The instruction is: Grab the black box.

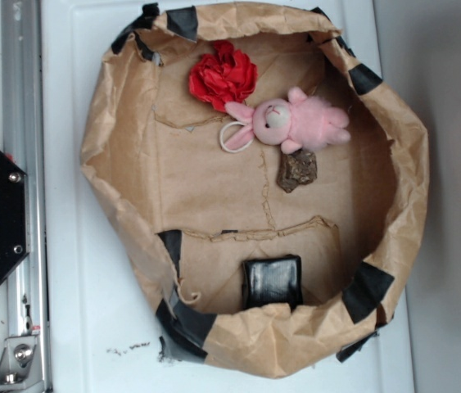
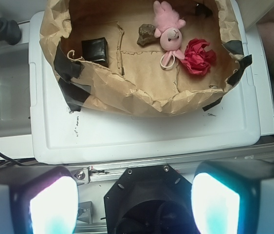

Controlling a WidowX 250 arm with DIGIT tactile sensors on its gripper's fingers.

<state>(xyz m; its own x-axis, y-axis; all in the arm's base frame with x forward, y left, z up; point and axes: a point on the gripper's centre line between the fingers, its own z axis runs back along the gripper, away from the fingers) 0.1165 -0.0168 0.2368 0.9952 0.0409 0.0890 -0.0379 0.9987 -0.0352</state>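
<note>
Brown paper basin (image 1: 124, 164) sitting on white surface (image 1: 74, 270), cradling glossy black box (image 1: 273, 281) against its near wall.

Looking light, slick, slightly yielding, so best pinching across opposite flat sides. Lying well apart from tool (image 2: 134, 202), ahead and to its left in wrist view; tool spreading wide, holding nothing.

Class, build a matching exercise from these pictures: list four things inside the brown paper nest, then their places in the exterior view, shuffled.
1. glossy black squarish box
2. pink plush bunny
3. red crumpled paper flower
4. rough dark brown lump

A. top, beside the bunny's ears
B. just below the bunny
C. bottom, against the paper wall
D. upper middle, lying on its side

Pairs: 1-C, 2-D, 3-A, 4-B
</note>
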